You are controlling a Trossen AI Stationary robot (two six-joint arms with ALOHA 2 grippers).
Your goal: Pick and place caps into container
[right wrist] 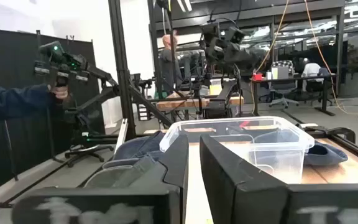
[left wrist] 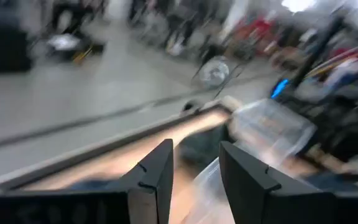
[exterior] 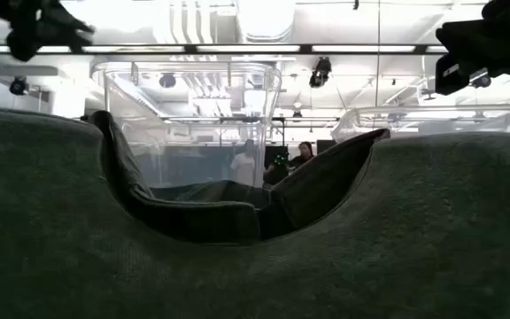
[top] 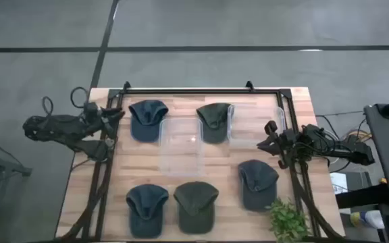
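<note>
nothing placed yet. all five caps lie on the table point(top: 296, 101) around the bin point(top: 181, 145), which looks empty. left tool point(top: 117, 121) hovers at the table's left edge, fingers slightly apart, holding nothing; nearest is the blue cap point(top: 147, 119) just ahead of it. right tool point(top: 270, 140) hovers at the right edge, narrow gap, also holding nothing; a blue cap point(top: 257, 182) sits just beside and below it. green cap point(top: 214, 121) touches the bin's far corner. two more near the front: blue point(top: 146, 208), green point(top: 196, 205). all five picks remain.
</note>
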